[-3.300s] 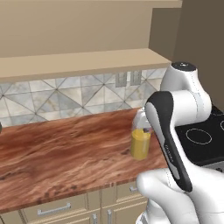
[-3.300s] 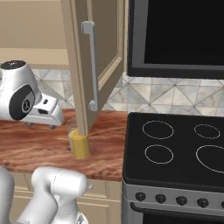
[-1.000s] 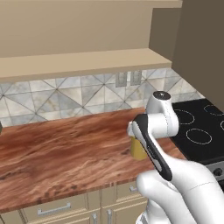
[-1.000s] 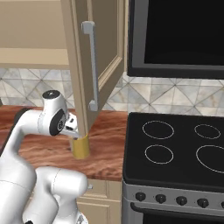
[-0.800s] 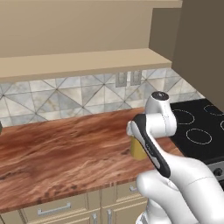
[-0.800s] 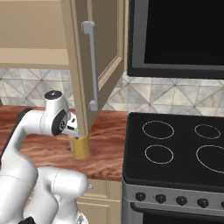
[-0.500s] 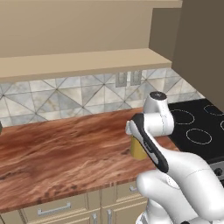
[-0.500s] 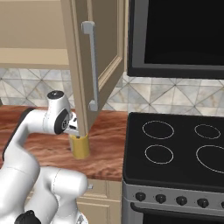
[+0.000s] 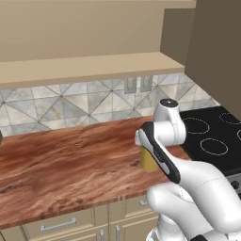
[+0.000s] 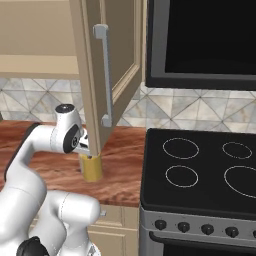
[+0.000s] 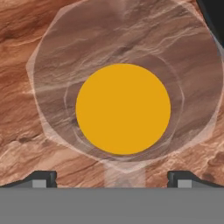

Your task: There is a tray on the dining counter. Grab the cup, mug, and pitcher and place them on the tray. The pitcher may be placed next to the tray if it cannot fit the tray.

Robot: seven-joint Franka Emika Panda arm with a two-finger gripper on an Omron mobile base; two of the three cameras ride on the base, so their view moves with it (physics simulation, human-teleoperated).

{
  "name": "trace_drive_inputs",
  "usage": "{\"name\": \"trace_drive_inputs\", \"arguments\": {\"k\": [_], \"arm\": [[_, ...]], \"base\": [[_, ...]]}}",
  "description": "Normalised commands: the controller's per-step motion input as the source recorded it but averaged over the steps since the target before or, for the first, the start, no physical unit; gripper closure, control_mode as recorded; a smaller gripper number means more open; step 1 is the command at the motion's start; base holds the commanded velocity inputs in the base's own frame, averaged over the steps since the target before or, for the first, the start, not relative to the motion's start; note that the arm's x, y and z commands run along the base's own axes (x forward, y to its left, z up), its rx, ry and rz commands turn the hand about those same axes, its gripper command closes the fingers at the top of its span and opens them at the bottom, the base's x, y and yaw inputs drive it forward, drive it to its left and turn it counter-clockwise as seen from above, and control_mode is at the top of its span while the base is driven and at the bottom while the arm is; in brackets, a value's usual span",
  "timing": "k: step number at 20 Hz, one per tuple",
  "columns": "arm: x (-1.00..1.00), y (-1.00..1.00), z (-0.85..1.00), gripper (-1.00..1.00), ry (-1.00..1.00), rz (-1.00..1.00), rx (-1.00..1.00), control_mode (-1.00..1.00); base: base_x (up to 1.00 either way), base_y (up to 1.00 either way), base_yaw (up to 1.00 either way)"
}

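A: What has changed since a second ago?
B: The gripper [image 11: 112, 177] has sunk closer over the pitcher [image 11: 123, 109], jaws spread wide, holding nothing.
A: Count?
B: One pitcher, standing upright on the wood counter [image 9: 61, 164] beside the stove [image 10: 200, 172].

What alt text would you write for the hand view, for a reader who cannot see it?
Seen from straight above, the clear glass pitcher shows a round orange-yellow disc of liquid inside its see-through rim, standing on a reddish-brown wood-grain counter. The open gripper hangs over it, its two dark fingertips set wide apart at the bottom edge.
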Motion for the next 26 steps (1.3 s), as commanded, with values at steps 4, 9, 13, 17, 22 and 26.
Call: {"name": "trace_drive_inputs", "arguments": {"k": [4,9,13,17,22,26], "arm": [[0.00,0.00,-0.13,-1.00,0.00,0.00,0.00,-1.00],[0.00,0.00,-0.12,-1.00,0.00,0.00,0.00,-1.00],[0.00,0.00,-0.14,-1.00,0.00,0.00,0.00,-1.00],[0.00,0.00,-0.14,-1.00,0.00,0.00,0.00,-1.00],[0.00,0.00,-0.09,-1.00,0.00,0.00,0.00,-1.00],[0.00,0.00,0.00,-1.00,0.00,0.00,0.00,-1.00]], "base": [[0.00,0.00,0.00],[0.00,0.00,0.00],[0.00,0.00,0.00],[0.00,0.00,0.00],[0.00,0.00,0.00],[0.00,0.00,0.00]]}}
